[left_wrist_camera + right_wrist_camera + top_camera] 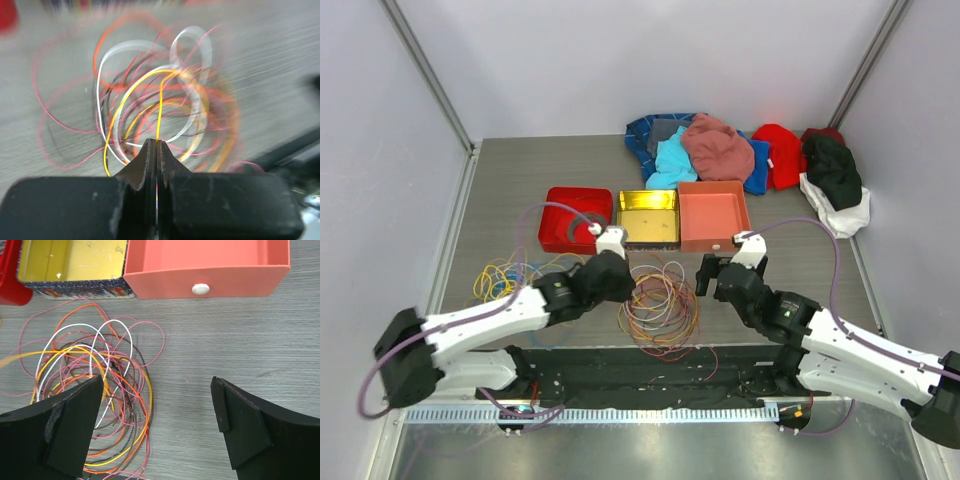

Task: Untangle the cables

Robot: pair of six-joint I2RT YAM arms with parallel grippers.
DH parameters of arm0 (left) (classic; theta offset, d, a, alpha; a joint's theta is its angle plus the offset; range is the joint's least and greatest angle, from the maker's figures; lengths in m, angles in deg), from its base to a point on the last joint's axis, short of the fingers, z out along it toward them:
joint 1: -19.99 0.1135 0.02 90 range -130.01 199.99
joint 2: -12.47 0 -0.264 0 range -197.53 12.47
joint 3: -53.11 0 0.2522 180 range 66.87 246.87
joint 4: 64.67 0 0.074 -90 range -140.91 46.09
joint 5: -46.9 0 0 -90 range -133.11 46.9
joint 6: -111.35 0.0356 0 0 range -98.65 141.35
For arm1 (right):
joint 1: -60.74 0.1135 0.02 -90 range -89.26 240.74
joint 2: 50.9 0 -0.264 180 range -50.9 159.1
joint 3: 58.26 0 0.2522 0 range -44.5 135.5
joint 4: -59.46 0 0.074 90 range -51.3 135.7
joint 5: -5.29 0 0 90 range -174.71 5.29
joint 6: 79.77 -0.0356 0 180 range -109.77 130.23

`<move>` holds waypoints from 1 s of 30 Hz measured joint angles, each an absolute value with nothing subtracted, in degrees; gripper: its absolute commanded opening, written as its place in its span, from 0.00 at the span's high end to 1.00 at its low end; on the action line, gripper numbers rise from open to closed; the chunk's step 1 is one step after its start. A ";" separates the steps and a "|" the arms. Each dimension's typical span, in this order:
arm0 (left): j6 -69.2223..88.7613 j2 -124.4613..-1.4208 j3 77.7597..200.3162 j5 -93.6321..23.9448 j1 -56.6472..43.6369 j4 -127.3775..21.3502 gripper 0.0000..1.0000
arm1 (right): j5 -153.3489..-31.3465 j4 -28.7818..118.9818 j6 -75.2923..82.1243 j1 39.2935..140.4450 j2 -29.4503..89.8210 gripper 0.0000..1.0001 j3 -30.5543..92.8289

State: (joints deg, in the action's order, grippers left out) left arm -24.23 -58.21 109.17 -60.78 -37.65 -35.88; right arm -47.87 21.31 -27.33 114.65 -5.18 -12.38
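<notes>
Thin coloured cables in orange, yellow, red, pink and white lie as a looped tangle on the grey wood-grain desk, between the two arms and just in front of a row of three containers; a smaller bunch of yellow and orange loops lies apart to the left, beside the left arm. The left gripper sits at the tangle's left edge; in the blurred left wrist view the left gripper has its jaws pressed together, pinching one yellow cable that rises from the jaws into the cables. The right gripper hangs to the right of the tangle with its jaws spread wide and nothing between them; in its own view the right gripper frames bare desk, the cables lying at and partly under its left finger. Behind the tangle stand a red square plastic tray, a yellow square tin and a salmon open box; the box's front wall bears a small white knob; a heap of coloured clothes lies at the far edge.
</notes>
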 measured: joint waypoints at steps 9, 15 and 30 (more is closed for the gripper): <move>-14.24 -42.06 128.10 -64.23 -37.65 -27.51 1.00 | -50.75 24.66 -27.16 114.65 -5.88 0.02 -12.42; -8.91 -42.45 137.81 -66.74 -37.65 -23.03 1.00 | -54.31 27.04 -26.61 114.65 -9.75 0.02 -12.66; -11.34 -47.32 129.63 -64.36 -37.65 -21.96 0.99 | -64.81 29.64 -26.26 114.70 1.03 0.15 -14.17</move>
